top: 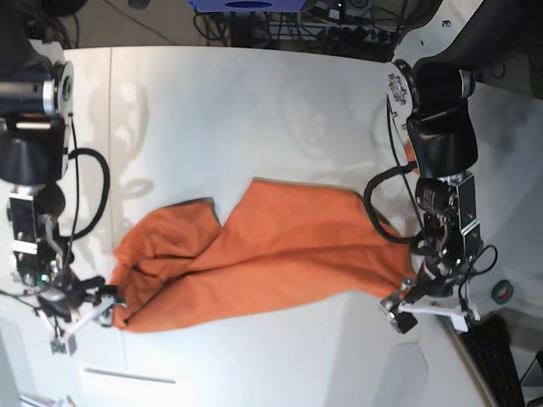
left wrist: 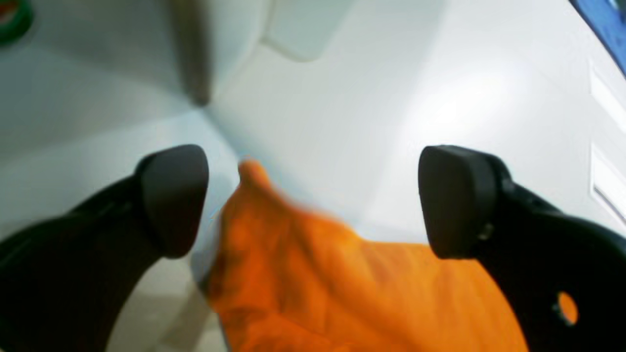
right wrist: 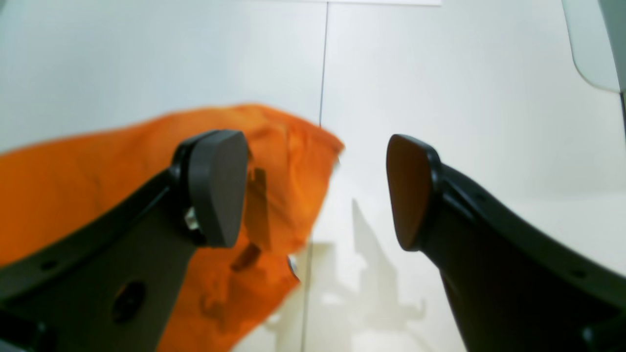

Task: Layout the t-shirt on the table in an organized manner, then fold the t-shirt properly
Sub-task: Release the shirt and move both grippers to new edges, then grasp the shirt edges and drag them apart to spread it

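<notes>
Left wrist view blurs the t-shirt [left wrist: 342,283] between spread jaws.

- The t-shirt [top: 263,254] reads to me as soft orange cloth, matt, creased into long folds across its body.
- The table [top: 254,110] I work over is a smooth white surface with a faint sheen, catching soft shadows and crossed by a thin dark seam.
- On my left gripper [left wrist: 313,200], the pads [left wrist: 173,200] look like matt dark rubbery plastic.
- My right gripper [right wrist: 318,190] shows the same matt black finish, with a small bright metal screw.
</notes>
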You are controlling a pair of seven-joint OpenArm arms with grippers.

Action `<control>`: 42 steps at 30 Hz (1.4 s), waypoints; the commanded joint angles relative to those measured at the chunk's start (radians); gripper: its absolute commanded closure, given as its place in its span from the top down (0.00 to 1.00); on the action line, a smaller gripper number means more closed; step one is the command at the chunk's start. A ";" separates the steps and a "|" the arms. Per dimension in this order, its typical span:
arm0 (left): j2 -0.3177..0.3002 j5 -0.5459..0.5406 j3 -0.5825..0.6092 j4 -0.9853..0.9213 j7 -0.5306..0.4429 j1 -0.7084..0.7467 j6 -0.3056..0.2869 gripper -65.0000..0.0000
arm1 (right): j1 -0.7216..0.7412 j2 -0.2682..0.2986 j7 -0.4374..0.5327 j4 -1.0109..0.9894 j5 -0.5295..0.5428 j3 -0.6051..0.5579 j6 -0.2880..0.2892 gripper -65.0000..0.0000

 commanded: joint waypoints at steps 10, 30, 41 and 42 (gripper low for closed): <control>-0.087 -0.291 0.010 0.185 -0.112 0.418 -0.022 0.88 | -0.258 -0.149 0.009 0.137 0.007 0.242 0.007 0.66; -0.056 -0.315 0.215 0.334 -0.112 0.639 -0.157 0.88 | -0.203 -0.180 0.044 -0.178 0.236 0.239 0.135 0.66; 0.053 -0.317 0.352 0.227 -0.112 0.518 -0.153 0.88 | -0.209 -0.175 0.001 -0.193 0.236 0.239 0.281 0.03; 0.065 -0.317 0.350 0.196 -0.112 0.501 -0.153 0.88 | -0.212 -0.175 0.001 -0.193 0.236 0.239 0.281 0.00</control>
